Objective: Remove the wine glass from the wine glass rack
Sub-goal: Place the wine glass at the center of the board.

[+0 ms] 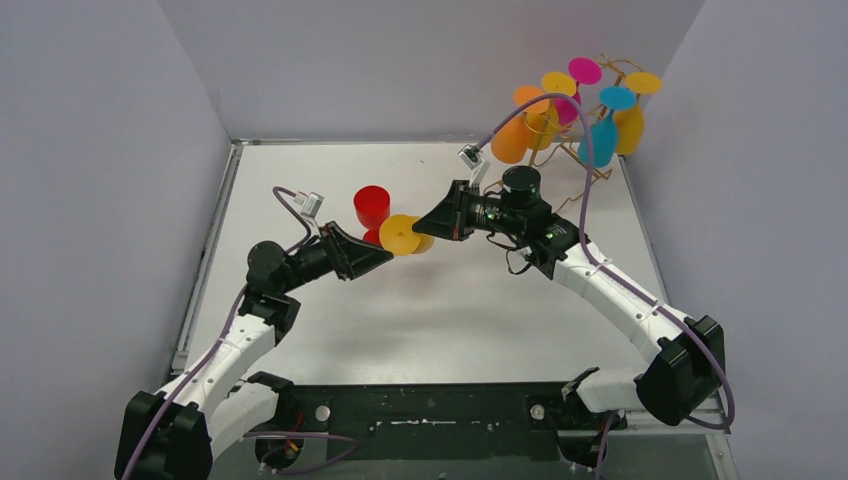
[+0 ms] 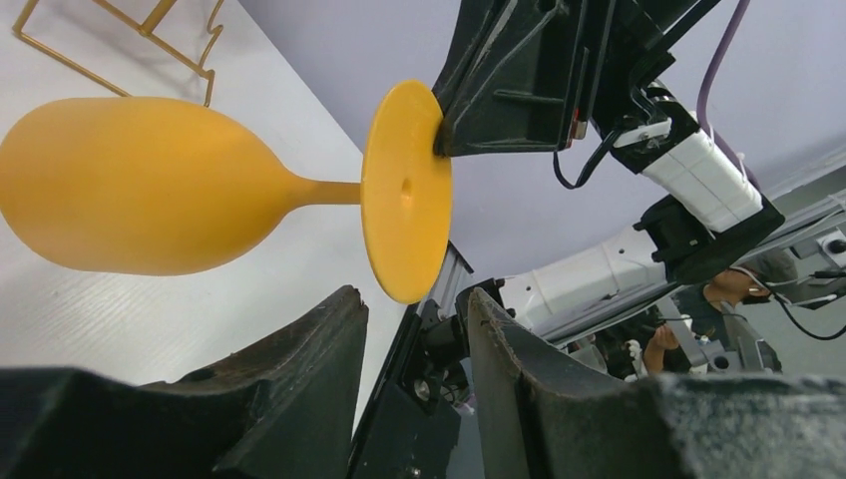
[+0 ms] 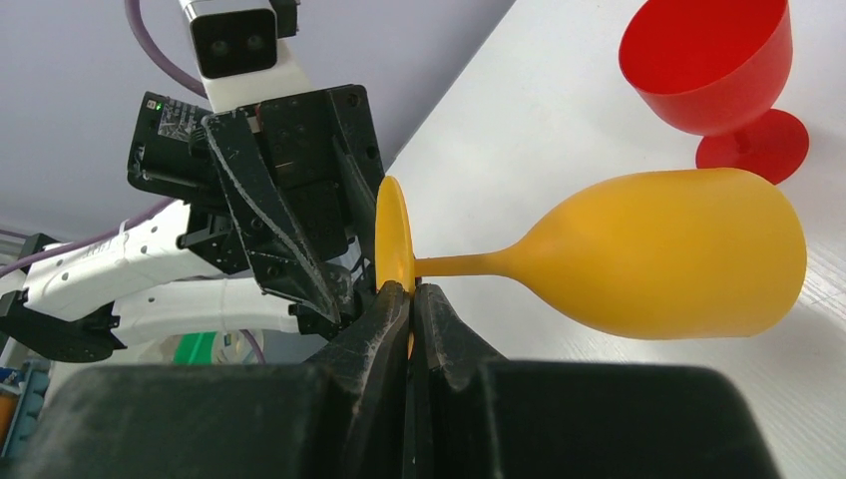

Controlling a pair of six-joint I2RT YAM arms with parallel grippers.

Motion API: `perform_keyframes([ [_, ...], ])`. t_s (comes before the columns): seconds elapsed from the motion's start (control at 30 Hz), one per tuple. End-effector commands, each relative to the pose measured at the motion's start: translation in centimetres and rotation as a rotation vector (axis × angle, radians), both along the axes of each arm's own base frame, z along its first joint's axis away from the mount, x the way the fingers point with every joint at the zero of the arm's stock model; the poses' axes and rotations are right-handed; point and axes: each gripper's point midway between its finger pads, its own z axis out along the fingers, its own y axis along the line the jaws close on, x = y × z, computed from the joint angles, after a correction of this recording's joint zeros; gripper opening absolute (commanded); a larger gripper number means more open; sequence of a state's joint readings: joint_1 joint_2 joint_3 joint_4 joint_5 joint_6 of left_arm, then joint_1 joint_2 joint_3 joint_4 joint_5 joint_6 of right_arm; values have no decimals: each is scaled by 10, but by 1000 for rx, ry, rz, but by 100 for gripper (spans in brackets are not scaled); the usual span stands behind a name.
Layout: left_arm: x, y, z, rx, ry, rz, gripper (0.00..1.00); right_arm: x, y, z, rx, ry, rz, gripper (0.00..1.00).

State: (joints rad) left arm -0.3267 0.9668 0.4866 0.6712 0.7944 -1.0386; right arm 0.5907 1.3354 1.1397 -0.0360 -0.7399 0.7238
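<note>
Top external view: the yellow wine glass (image 1: 400, 237) is held upside down over mid-table, well apart from the wine glass rack (image 1: 600, 172) at the far right corner.
Right gripper (image 3: 411, 299): clamped tight on the rim of the glass's foot.
Left gripper (image 2: 414, 299): fingers are parted and nothing is held; the foot's lower edge is seen just above the gap.
Edges: a red glass (image 1: 372, 207) stands just behind the bowl.
Room: white table (image 1: 440, 320) surface is seen between the glass and the arm bases.
</note>
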Motion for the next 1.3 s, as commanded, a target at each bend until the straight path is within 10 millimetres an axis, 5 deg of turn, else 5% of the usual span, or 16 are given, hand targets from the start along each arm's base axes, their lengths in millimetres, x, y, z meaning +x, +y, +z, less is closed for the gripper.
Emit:
perform_keyframes([
  [0.0,-1,1,31,-79,-101,12,38,-1,7,24,54,-102,41,0],
  [0.23,-3,1,33,-89,-105,6,30,-6,12,23,58,-96,81,0],
  [0.5,-3,-1,31,-81,-106,-7,1,-10,11,20,46,-102,92,0],
  [0.9,-13,-7,32,-70,-134,-53,0,-14,13,22,42,-114,107,0],
  [1.27,-22,-10,46,-98,-184,-98,0,-21,14,27,47,-131,154,25],
])
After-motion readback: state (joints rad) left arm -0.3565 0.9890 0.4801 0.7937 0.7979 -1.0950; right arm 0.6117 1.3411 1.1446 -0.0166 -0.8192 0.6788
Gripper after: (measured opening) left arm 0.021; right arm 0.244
